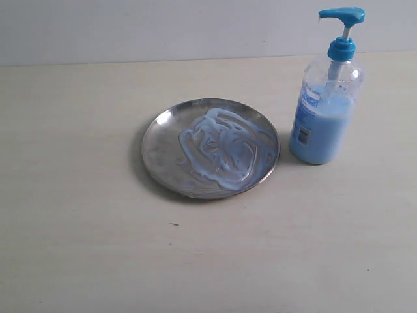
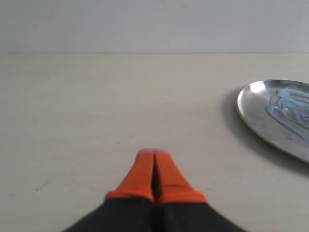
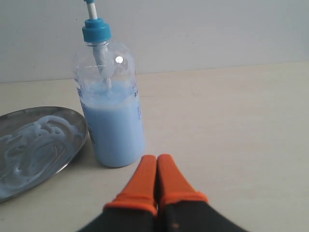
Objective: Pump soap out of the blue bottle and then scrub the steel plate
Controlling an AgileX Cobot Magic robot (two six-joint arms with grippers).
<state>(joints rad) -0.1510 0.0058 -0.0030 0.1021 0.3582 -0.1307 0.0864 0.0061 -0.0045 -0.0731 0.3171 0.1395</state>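
Note:
The steel plate (image 1: 163,147) lies on the table, its middle smeared with swirls of pale blue soap (image 1: 221,149). To its right stands the blue bottle (image 1: 324,117), upright, pump head raised, about half full. Neither arm shows in the exterior view. In the left wrist view my left gripper (image 2: 154,152) is shut and empty over bare table, with the plate (image 2: 256,108) off to one side. In the right wrist view my right gripper (image 3: 157,157) is shut and empty, its orange tips a little short of the bottle (image 3: 116,130), apart from it; the plate (image 3: 72,126) lies beside the bottle.
The table (image 1: 78,248) is pale wood grain with a plain white wall behind its far edge. Nothing else stands on it in these views.

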